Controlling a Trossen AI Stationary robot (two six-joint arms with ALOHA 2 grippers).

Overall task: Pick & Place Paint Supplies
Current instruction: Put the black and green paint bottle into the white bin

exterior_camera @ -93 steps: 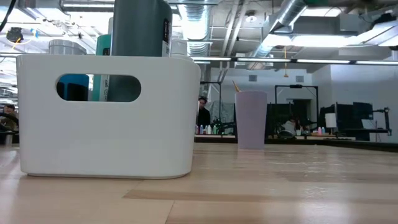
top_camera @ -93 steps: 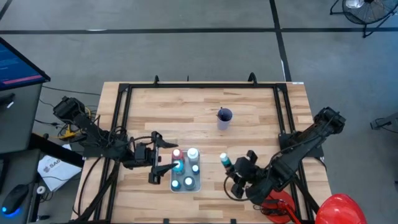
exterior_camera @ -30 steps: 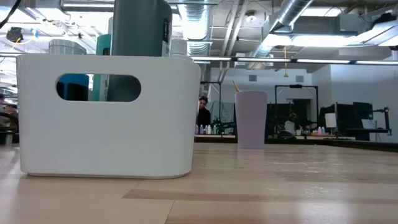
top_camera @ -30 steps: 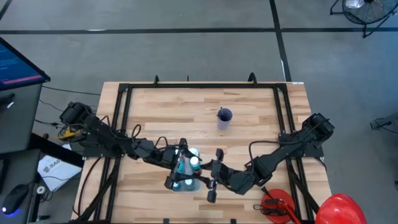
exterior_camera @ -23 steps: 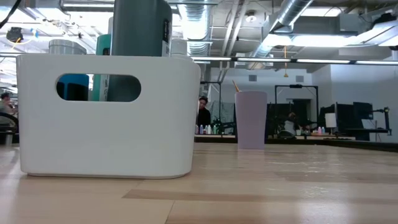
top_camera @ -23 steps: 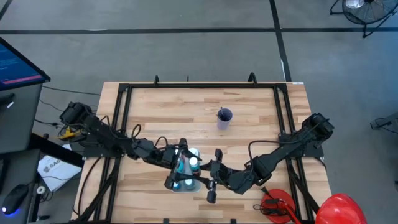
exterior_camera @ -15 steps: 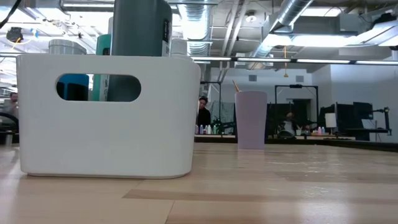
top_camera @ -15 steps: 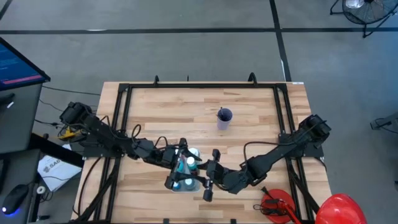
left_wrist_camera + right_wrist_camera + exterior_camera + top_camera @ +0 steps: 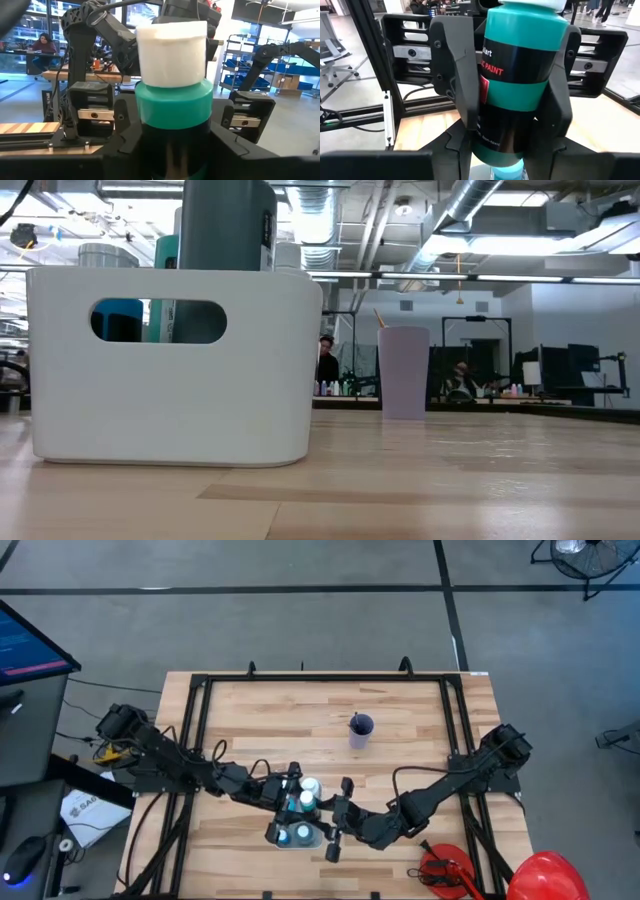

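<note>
Handover at the bin – left claw closes in

Change first: a second ago the left claw (image 9: 293, 802) stood wide around the teal bottle (image 9: 522, 75); now its fingers (image 9: 454, 75) are closing in on the bottle's sides. The right claw (image 9: 334, 821) has not let go, its own fingers hugging the lower body. So both claws are around the one bottle, facing each other across it, the left arm reaching in from 9 o'clock and the right from 4.

For the task that reads as a transfer half done – the left is about to take hold, and the right's release looks like the next step before the bottle can be set down.

The bottle hangs just above the white bin (image 9: 170, 410) at the table's 6 o'clock edge, with a light-blue bottle (image 9: 506, 172) right beneath it. Its long axis runs roughly upright, white cap up and base toward the bin. The purple cup (image 9: 361, 727) stands well apart, toward 1 o'clock from the bin.
</note>
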